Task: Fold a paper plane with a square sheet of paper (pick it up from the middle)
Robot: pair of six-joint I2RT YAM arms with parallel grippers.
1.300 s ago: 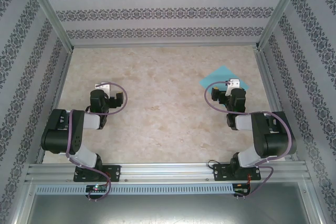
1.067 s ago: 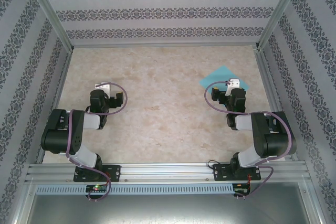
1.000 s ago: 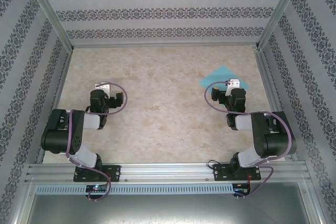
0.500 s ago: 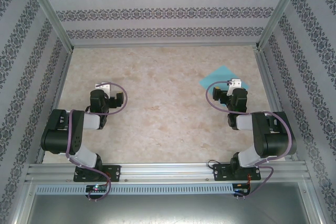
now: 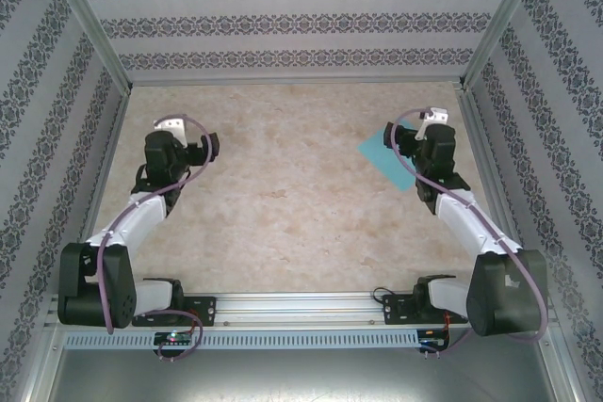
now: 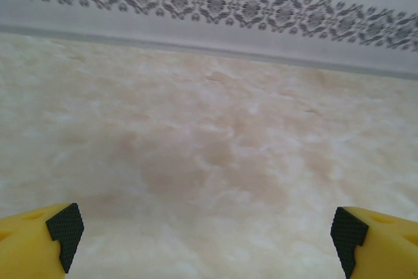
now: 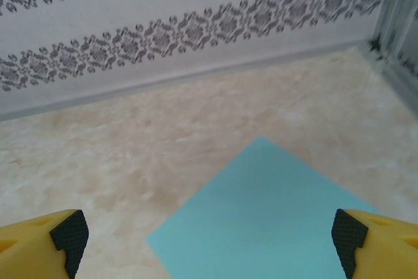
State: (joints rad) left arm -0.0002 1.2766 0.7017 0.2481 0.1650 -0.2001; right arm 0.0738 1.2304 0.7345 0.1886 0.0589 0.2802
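Turquoise and plain, the square sheet of paper (image 5: 382, 152) lies flat on the marbled beige counter (image 5: 292, 204) at the far right, near the metal corner post (image 7: 395, 11). It is turned like a diamond, with one corner pointing at the patterned back wall (image 5: 283, 21). No crease shows on the part that can be seen. From above, the right arm (image 5: 462, 214) reaches over the sheet's right side and hides that part. The right claw (image 7: 208, 233) hangs over the paper with its yellow fingers (image 7: 26, 246) spread wide apart and nothing between them. In its wrist view the sheet's far corner lies ahead, and its left corner sits between the black pads (image 7: 69, 232); how close the tips are to the paper cannot be told. The left claw (image 6: 206, 230) is out over bare counter on the left side, well apart from the sheet. Its jaws also stand wide, and they grip nothing. Both arms stretch forward from their bases on the aluminium rail (image 5: 301, 303) at the near edge — the left arm (image 5: 132, 218) leaning toward the left wall, the right one toward the right wall.
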